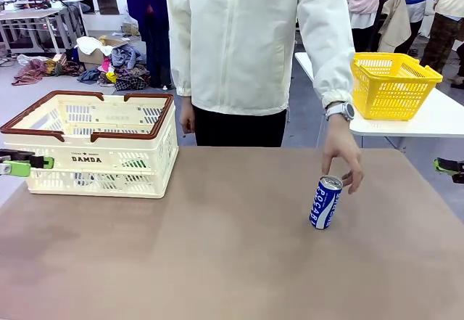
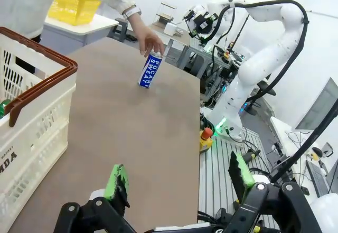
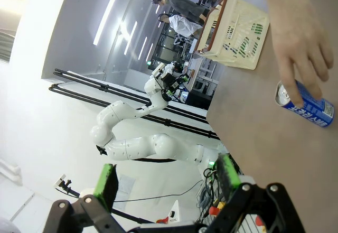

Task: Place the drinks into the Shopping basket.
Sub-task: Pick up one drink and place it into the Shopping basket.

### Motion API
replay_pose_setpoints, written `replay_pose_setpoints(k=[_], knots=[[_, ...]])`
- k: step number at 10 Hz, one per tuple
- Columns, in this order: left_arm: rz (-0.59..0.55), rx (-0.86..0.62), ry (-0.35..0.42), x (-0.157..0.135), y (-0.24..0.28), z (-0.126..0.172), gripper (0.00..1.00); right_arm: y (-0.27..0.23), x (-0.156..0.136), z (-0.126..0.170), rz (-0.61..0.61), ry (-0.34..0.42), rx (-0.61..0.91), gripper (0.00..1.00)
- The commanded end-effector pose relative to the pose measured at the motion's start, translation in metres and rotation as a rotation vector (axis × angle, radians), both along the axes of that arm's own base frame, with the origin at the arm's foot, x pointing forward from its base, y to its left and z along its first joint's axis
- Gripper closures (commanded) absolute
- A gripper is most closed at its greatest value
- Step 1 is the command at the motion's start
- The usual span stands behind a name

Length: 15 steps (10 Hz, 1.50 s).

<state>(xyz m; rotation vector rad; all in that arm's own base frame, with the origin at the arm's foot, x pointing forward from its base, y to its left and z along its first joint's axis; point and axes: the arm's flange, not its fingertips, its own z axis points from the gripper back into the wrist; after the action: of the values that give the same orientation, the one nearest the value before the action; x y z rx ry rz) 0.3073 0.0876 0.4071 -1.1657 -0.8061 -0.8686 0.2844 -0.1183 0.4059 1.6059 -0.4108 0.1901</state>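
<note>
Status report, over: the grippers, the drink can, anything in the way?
Left gripper open, right gripper open, both empty. Blue can on the table, outside the Shopping basket. Person's hand on its top, in the way.

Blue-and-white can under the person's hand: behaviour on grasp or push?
The blue-and-white can is tall and slim on a small base, so a high push probably tips it. Its round, smooth-looking metal wall likely rolls once down and may slip in a grip. Full or empty, I cannot tell.
</note>
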Motion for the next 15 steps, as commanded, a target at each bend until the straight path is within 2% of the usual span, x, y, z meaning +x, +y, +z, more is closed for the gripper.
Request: replay_pose_setpoints(k=[1, 10, 11, 14, 15], knots=[[-0.019, 0.002, -0.012, -0.004, 0.001, -0.001, 0.0, 0.0, 0.001, 0.006, -0.006, 0.007, 0.015, 0.0], [-0.019, 0.002, -0.012, -0.004, 0.001, -0.001, 0.0, 0.0, 0.0, 0.0, 0.0, 0.0, 0.0, 0.0], [-0.019, 0.002, -0.012, -0.004, 0.001, -0.001, 0.0, 0.018, 0.007, 0.018, 0.054, 0.011, -0.088, 0.0], [-0.019, 0.002, -0.012, -0.004, 0.001, -0.001, 0.0, 0.108, 0.068, 0.101, 0.268, 0.099, -0.487, 0.0], [-0.019, 0.002, -0.012, -0.004, 0.001, -0.001, 0.0, 0.147, 0.09, 0.117, 0.345, 0.137, -0.632, 0.0]])
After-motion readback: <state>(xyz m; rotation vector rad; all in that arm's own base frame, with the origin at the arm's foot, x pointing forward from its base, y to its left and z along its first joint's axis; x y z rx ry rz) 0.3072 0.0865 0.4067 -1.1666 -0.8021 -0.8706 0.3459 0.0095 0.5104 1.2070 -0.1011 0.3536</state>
